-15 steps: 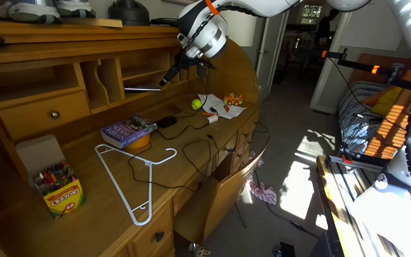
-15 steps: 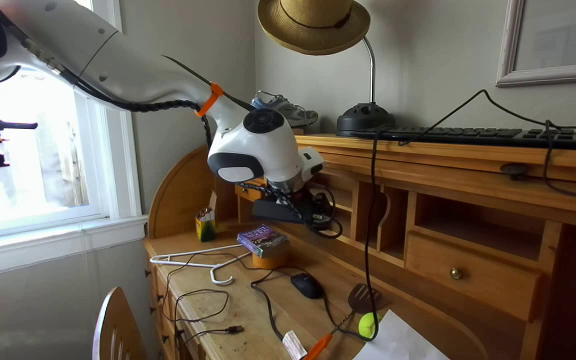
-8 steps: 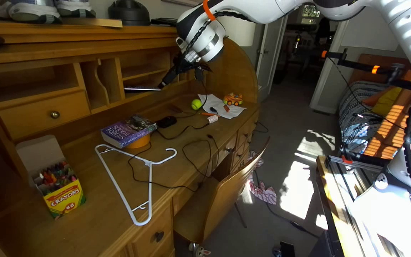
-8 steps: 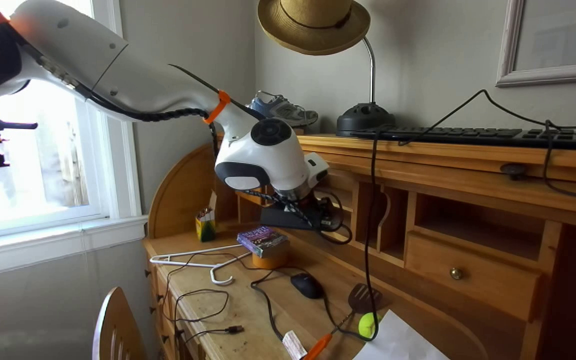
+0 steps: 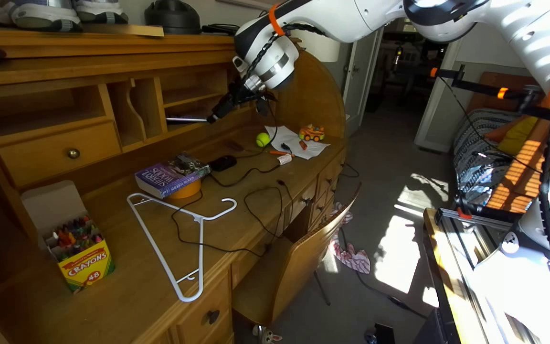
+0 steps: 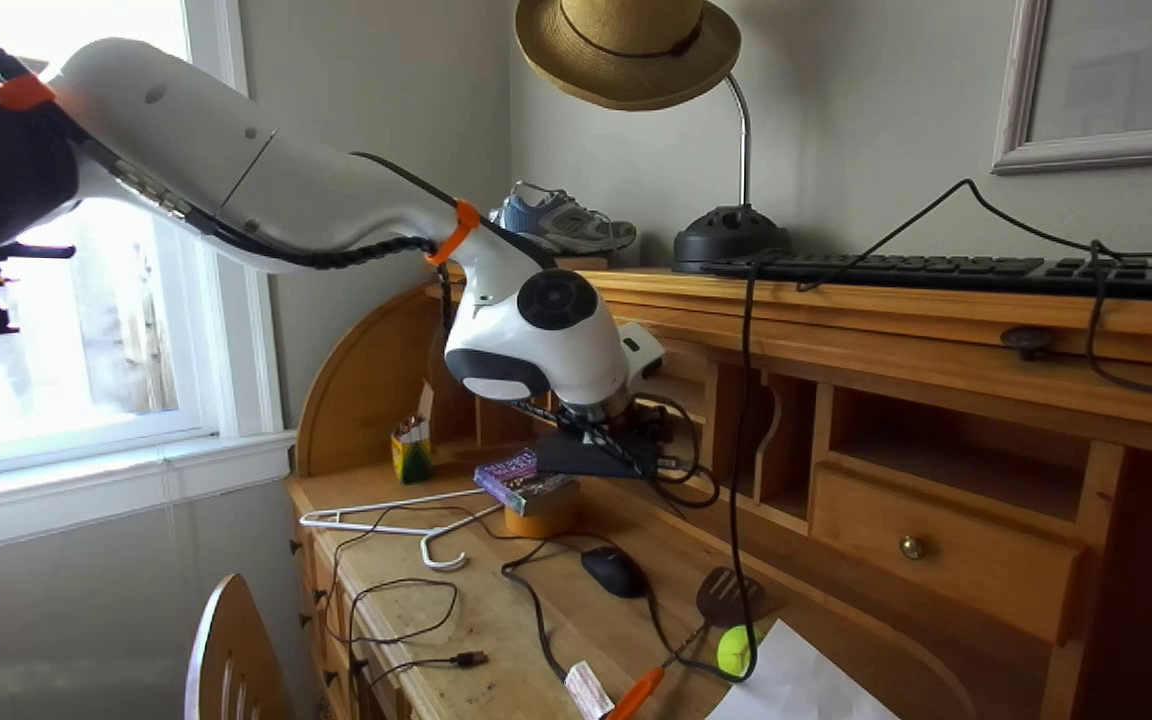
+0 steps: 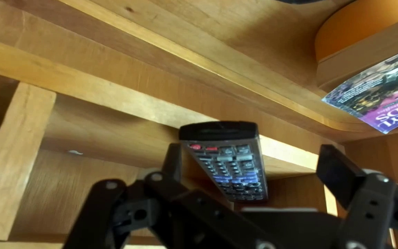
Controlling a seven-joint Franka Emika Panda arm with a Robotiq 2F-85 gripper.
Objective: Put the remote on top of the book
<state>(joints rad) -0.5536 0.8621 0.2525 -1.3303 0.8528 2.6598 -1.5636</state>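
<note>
While the slim, black, bar-shaped remote lies in a rectangular wooden compartment of the brown wooden desk, one end at its front edge, the black two-fingered gripper stands at that end with its jaws wide apart. In the wrist view the remote shows between the fingers; contact cannot be determined. The rectangular purple-covered book rests on a round orange object on the desk, well apart from the remote and near a white triangular plastic hanger.
</note>
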